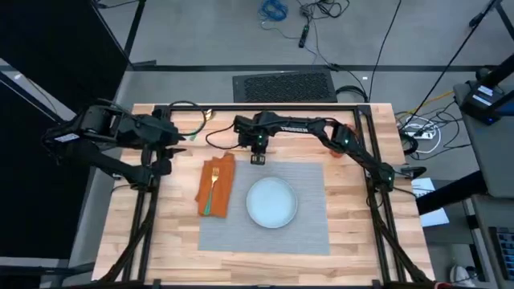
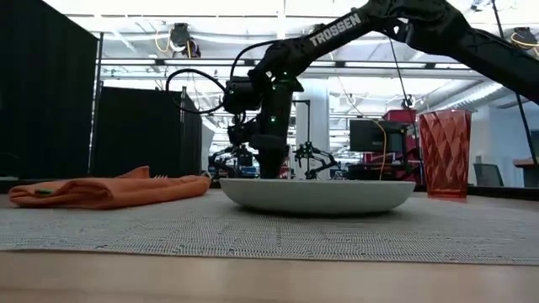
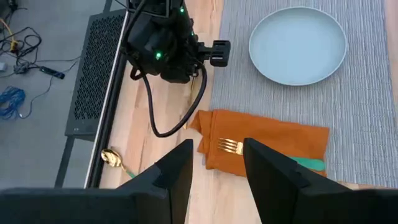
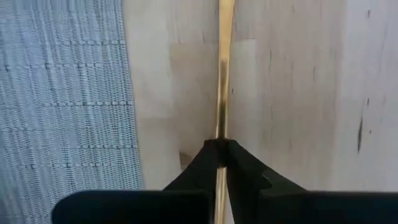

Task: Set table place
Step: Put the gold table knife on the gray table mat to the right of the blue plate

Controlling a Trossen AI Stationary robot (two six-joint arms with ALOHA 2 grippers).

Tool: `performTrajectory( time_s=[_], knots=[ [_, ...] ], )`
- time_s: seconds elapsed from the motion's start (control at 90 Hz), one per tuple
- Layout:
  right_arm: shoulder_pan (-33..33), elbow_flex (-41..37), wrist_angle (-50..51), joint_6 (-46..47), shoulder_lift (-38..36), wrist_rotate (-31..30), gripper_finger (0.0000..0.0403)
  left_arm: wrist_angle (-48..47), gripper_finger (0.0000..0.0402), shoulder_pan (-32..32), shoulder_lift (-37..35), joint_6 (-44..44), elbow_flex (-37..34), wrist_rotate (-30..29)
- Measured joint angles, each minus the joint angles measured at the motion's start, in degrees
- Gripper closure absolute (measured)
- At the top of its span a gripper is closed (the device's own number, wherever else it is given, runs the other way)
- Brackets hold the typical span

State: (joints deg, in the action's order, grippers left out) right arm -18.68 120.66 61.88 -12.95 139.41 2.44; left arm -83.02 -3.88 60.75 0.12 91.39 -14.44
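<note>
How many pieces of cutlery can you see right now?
3: a fork on the orange napkin, a spoon on bare wood near the table's far edge, and a thin gold piece pinched in the right gripper. More may be hidden.

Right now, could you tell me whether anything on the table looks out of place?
Yes: a gold spoon lies on bare wood at the table edge, off the placemat, while the fork rests on the orange napkin.
</note>
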Motion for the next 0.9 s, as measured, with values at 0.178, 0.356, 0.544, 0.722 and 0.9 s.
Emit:
performTrajectory(
  time_s=[0.178, 0.356, 0.544, 0.722, 0.9],
  knots=[
    [0.63, 3.5, 3.49, 0.48, -0.13, -1.45, 0.0399, 0.0, 0.0275, -0.01, -0.2, -1.05, 0.0, 0.02],
    [1.48, 6.55, 6.05, 2.07, -0.24, -2.6, 0.0398, -0.04, 0.0275, -0.02, -0.48, -1.22, 0.0, 0.02],
    [2.23, 7.3, 7.56, 3.8, -0.28, -3.3, 0.0401, -0.07, 0.0275, 0.0, -0.52, -1.31, 0.0, 0.02],
    [1.75, 7.3, 7.36, 4.63, -0.3, 1.02, 0.0402, -0.09, 0.0275, -0.02, -0.52, -1.36, 0.0, 0.02],
    [1.11, 7.3, 6.37, 4.18, -0.19, 0.89, 0.0378, -0.09, 0.0275, -0.01, -0.52, -1.45, 0.0, 0.02]
  ],
)
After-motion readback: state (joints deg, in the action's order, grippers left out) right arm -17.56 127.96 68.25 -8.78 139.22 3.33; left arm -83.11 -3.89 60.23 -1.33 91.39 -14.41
